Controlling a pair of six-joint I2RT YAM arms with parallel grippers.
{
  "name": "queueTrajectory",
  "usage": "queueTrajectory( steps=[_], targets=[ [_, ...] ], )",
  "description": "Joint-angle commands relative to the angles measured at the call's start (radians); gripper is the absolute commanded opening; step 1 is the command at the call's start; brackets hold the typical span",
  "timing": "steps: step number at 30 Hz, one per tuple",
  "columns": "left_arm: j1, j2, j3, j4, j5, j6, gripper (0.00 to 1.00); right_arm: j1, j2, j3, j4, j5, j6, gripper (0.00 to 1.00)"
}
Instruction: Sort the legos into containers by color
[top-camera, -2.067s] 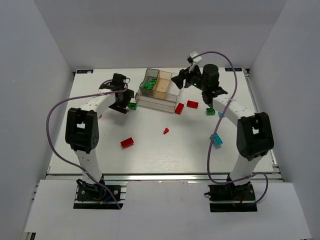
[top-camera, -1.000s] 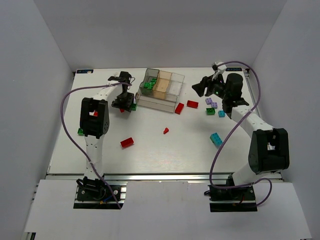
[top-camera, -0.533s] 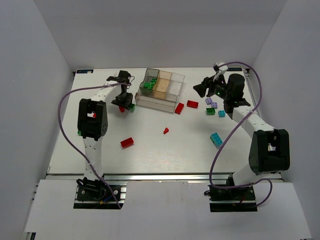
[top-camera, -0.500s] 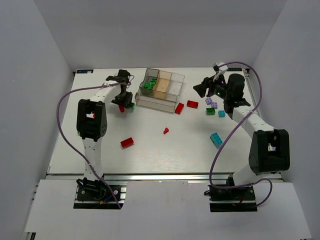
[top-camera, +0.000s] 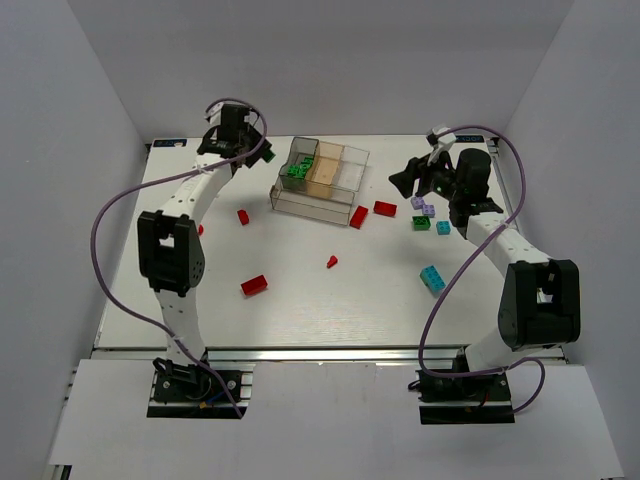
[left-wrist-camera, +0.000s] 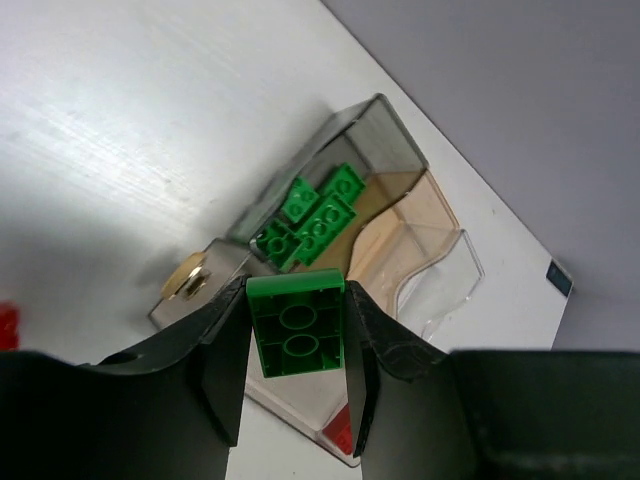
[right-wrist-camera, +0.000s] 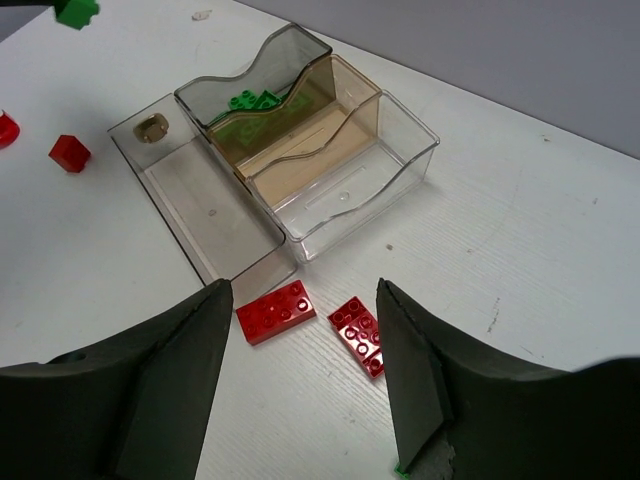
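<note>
The clear divided tray (top-camera: 300, 205) stands at the back middle of the table, with several green bricks (top-camera: 296, 170) in its left rear compartment. My left gripper (top-camera: 232, 130) hangs raised left of the tray, shut on a green brick (left-wrist-camera: 296, 325) seen from its hollow underside. In the left wrist view the tray (left-wrist-camera: 420, 290) and its green bricks (left-wrist-camera: 310, 215) lie just beyond the held brick. My right gripper (top-camera: 405, 178) hovers open right of the tray. In its wrist view the right gripper (right-wrist-camera: 302, 300) has two red bricks (right-wrist-camera: 275, 312) (right-wrist-camera: 358, 330) on the table between its fingers.
Loose bricks lie around: red ones (top-camera: 254, 285) (top-camera: 243, 216), a small red piece (top-camera: 331, 262), pale purple (top-camera: 422, 206), green (top-camera: 421, 223) and cyan ones (top-camera: 432, 278) on the right. The enclosure's white walls stand on three sides.
My left gripper shut on the green brick beside the tray's left end and lifted it up and toward the back. The right arm has moved to the right, away from the tray.
</note>
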Motion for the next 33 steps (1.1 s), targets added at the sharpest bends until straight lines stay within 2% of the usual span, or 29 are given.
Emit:
queueTrajectory(
  steps=[1,2,5,8,23,33],
  targets=[
    [-0.007,0.076,0.091,0.159,0.154,0.172,0.03,-0.003,-0.026,0.0,0.001,-0.004,-0.034,0.66],
    [-0.007,0.133,0.158,0.162,0.21,0.194,0.03,-0.003,-0.028,-0.001,-0.005,-0.004,-0.038,0.66],
    [-0.007,0.231,0.276,0.155,0.247,0.217,0.09,-0.003,-0.031,-0.007,-0.014,0.004,-0.043,0.66],
    [-0.007,0.288,0.329,0.155,0.234,0.215,0.17,-0.006,-0.037,-0.015,-0.021,0.008,-0.047,0.67],
    [-0.026,0.388,0.379,0.172,0.306,0.185,0.53,-0.023,-0.025,-0.029,-0.04,0.025,-0.072,0.69],
    [-0.026,0.377,0.359,0.168,0.33,0.197,0.57,-0.037,-0.003,-0.02,-0.06,0.031,-0.07,0.7]
  ],
)
